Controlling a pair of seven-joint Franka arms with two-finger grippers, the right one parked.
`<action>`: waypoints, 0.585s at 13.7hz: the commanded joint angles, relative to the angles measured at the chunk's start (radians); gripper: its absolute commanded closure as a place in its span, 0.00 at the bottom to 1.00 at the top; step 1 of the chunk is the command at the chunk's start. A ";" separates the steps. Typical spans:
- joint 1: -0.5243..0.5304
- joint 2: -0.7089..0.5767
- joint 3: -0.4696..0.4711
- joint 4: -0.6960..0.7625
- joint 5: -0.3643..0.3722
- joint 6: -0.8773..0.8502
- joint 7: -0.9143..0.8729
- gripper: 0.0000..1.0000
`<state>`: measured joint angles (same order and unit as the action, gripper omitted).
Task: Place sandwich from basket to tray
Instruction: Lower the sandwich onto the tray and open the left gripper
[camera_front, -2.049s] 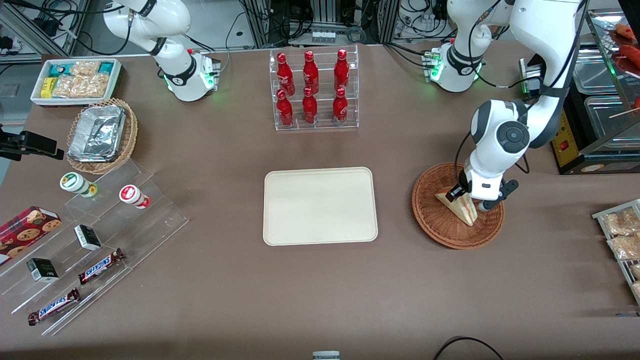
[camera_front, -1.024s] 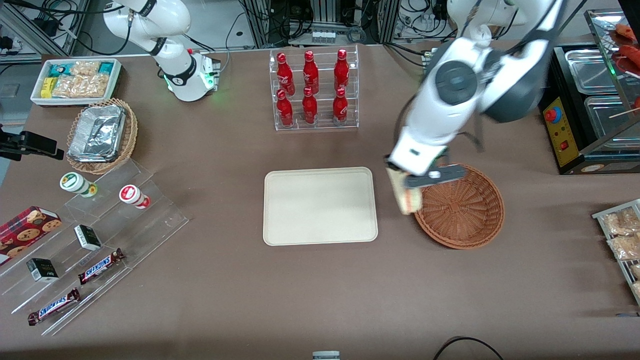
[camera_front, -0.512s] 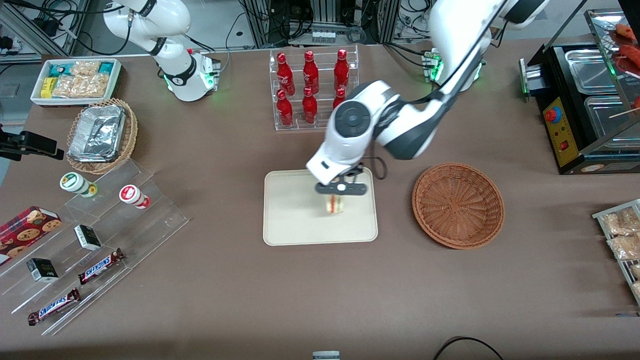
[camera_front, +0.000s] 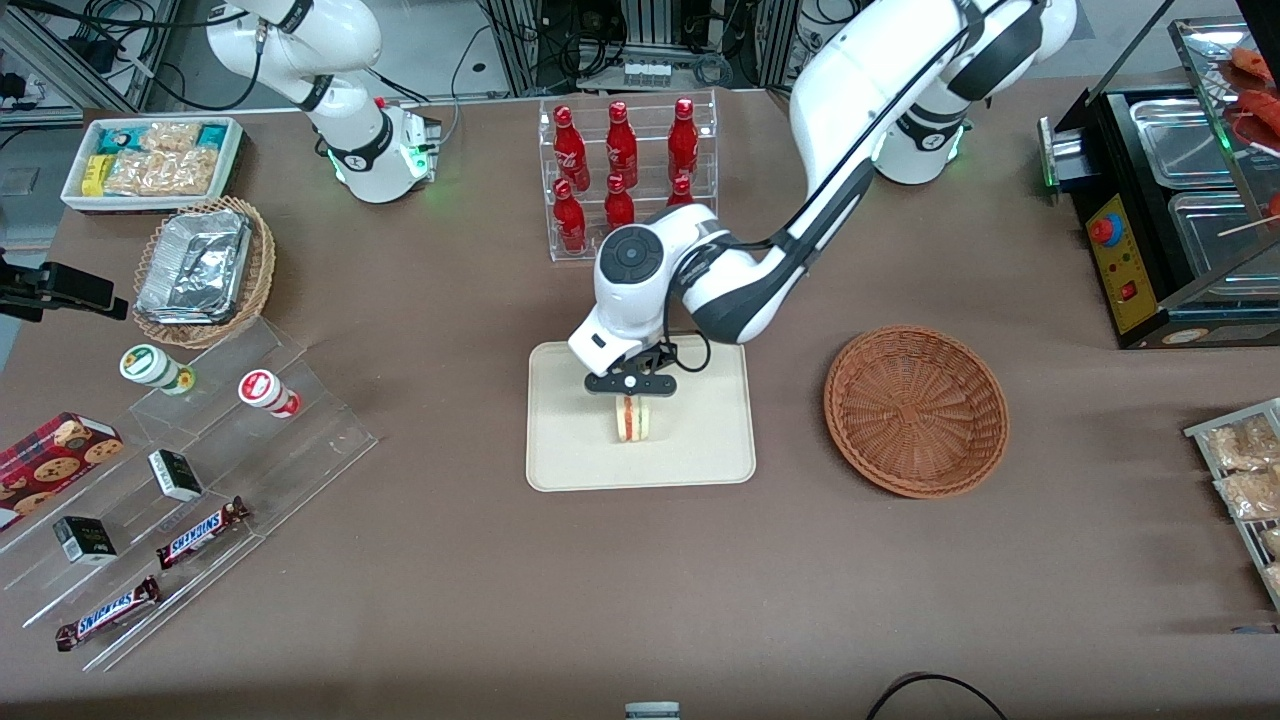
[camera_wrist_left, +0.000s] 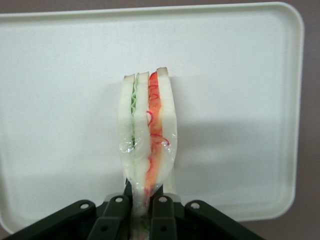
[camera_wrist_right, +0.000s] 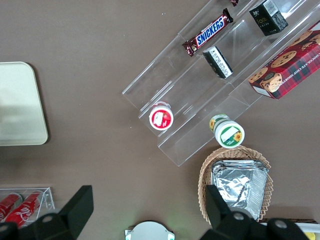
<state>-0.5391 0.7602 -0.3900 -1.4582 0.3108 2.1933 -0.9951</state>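
My left gripper (camera_front: 630, 391) is shut on the sandwich (camera_front: 631, 419), a wrapped white-bread wedge with red and green filling, and holds it upright over the middle of the cream tray (camera_front: 565, 450). In the left wrist view the black fingers (camera_wrist_left: 162, 215) pinch the narrow end of the sandwich (camera_wrist_left: 147, 130), with the tray (camera_wrist_left: 240, 75) spread under it. I cannot tell whether the sandwich touches the tray. The reddish-brown basket (camera_front: 916, 410) stands empty beside the tray, toward the working arm's end.
A clear rack of red bottles (camera_front: 626, 180) stands farther from the front camera than the tray. A clear stepped display with snack bars (camera_front: 180, 470), a foil-packet basket (camera_front: 203, 270) and a white snack box (camera_front: 152, 162) lie toward the parked arm's end.
The gripper lifted the sandwich out of the basket and carried it sideways to over the tray, then lowered it toward the tray's middle. The basket is left empty.
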 joint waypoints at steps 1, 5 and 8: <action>-0.030 0.042 0.014 0.044 0.076 0.000 -0.097 1.00; -0.028 0.039 0.013 0.041 0.076 0.000 -0.092 0.00; -0.021 -0.022 0.011 0.039 0.067 -0.010 -0.102 0.00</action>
<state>-0.5494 0.7908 -0.3894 -1.4266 0.3650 2.2004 -1.0674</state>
